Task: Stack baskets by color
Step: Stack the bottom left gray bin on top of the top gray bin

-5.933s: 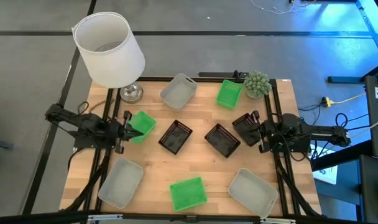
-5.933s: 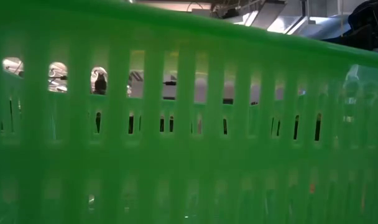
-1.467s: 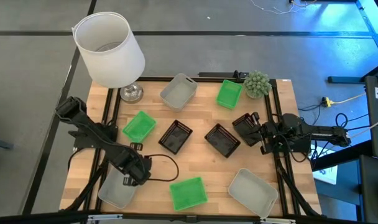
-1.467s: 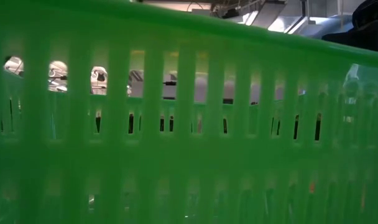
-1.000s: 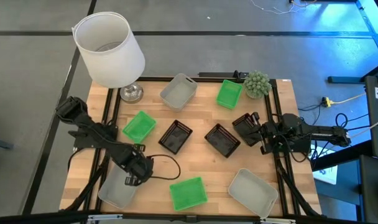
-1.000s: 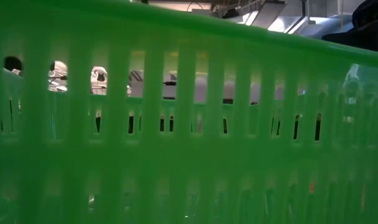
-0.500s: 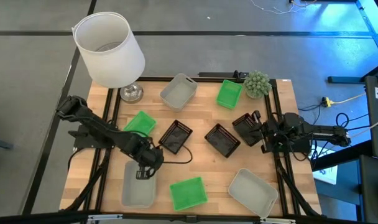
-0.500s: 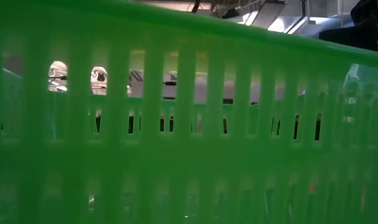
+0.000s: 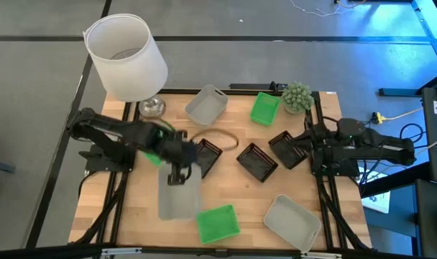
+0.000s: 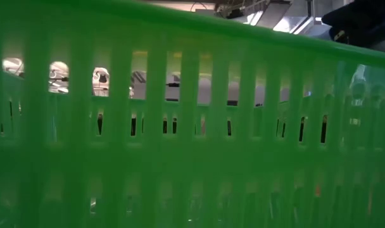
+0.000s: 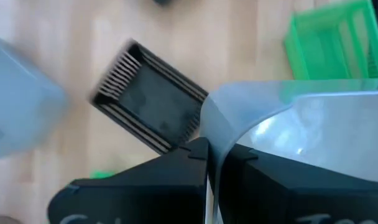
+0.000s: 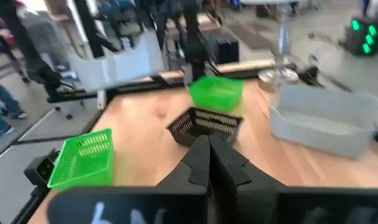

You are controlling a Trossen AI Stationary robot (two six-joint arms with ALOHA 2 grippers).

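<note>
My left gripper [image 9: 177,174] hangs over the table's middle, shut on a translucent grey-white basket [image 9: 180,200]. Its arm hides part of a green basket [image 9: 155,154] and a black basket [image 9: 208,152]. Two more black baskets [image 9: 256,161] [image 9: 287,150] rest on their bottoms at centre right. Green baskets lie at the far right [image 9: 264,108] and the near centre [image 9: 218,223]. Grey-white baskets lie at the far centre [image 9: 206,105] and the near right [image 9: 293,219]. My right gripper [image 9: 309,147] is shut at the table's right edge, touching nothing. My left gripper pinches the wall at the grey-white basket's far short end [image 11: 211,146], one finger inside and one outside. The fingers come slanting down from the table's left. The basket is lifted clear and stretches from the fingers toward the near edge [image 9: 180,216].
A large white lampshade [image 9: 125,57] stands at the far left corner, and a fuzzy green plant ball [image 9: 297,96] at the far right. In the low view a green basket's slotted wall [image 10: 180,139] fills the picture. Bare wood shows at the near left [image 9: 125,216].
My left gripper has carried the grey-white basket up from the near left corner and toward the table's middle. The basket has swung round so its long side runs near to far, and it is now clear of the wood. My right arm has risen a little.
</note>
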